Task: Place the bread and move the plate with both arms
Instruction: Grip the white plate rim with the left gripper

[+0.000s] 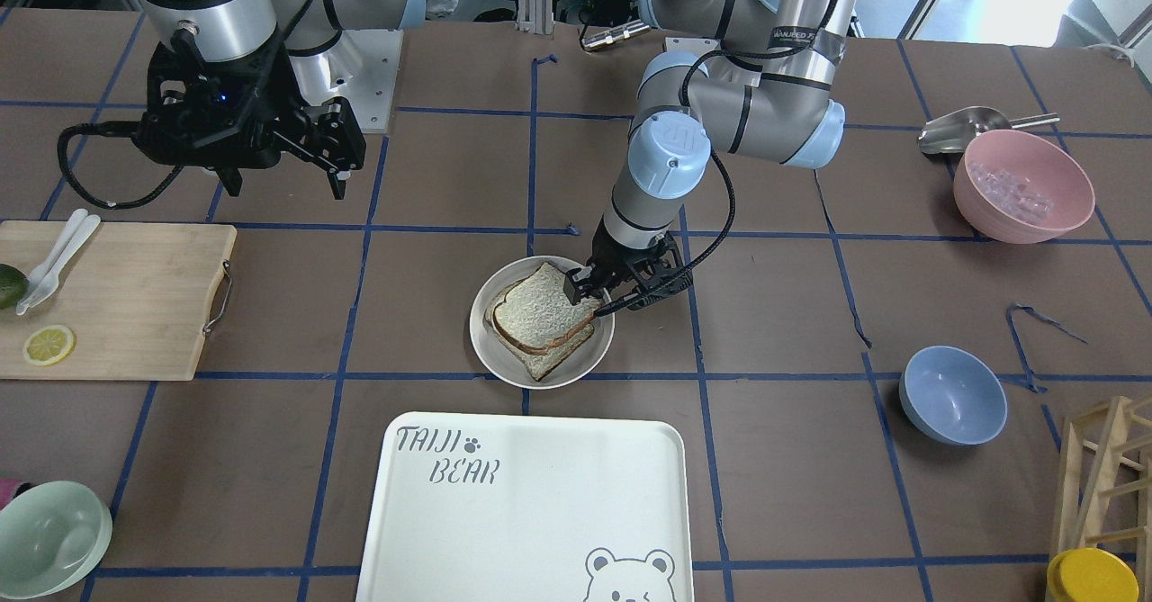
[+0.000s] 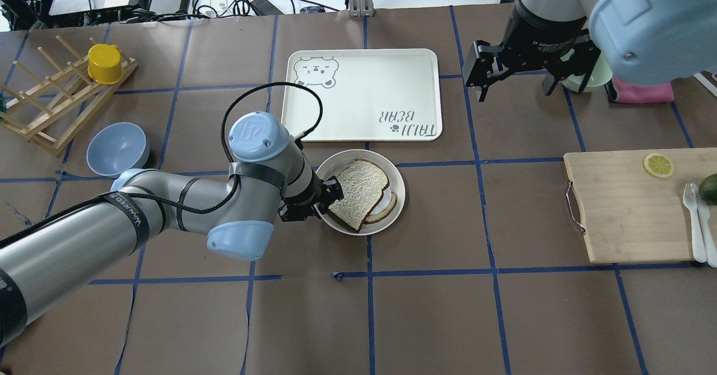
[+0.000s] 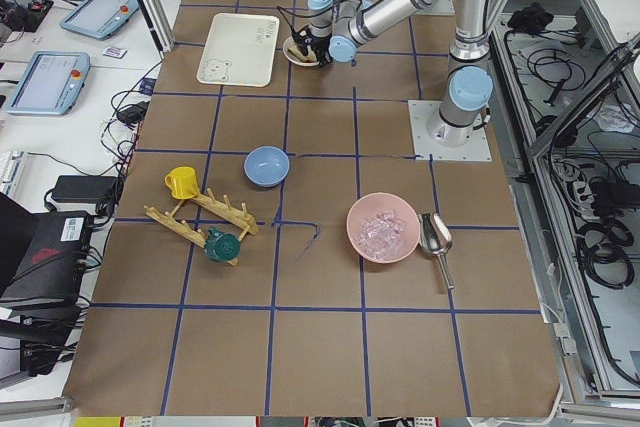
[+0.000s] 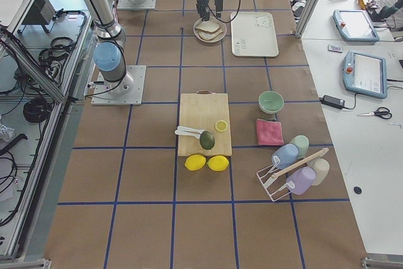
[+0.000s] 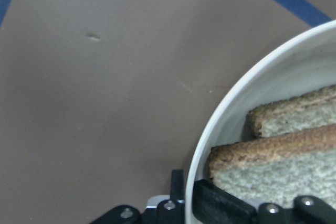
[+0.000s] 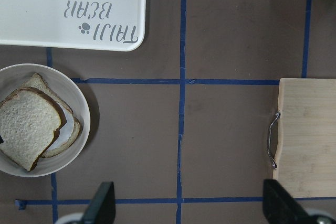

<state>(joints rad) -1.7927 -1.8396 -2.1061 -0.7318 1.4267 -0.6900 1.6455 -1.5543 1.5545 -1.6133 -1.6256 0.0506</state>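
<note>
Bread (image 2: 358,194), a plain slice, lies on the round plate (image 2: 396,179) mid-worktop (image 2: 425,308), overlapping a second slice (image 2: 389,205) with something white between them. The left gripper (image 2: 333,191) is closed on the plate's rim beside the top slice. The right gripper (image 2: 515,86) hangs well apart, above the worktop beside the bear-printed tray (image 2: 364,72), its jaws spread wide and holding nothing.

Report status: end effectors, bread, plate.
Left end effector shut on the plate, at its rim; the bread leans on a second slice in the plate. Right end effector open, apart from the plate. Bear-printed tray beside the plate.
</note>
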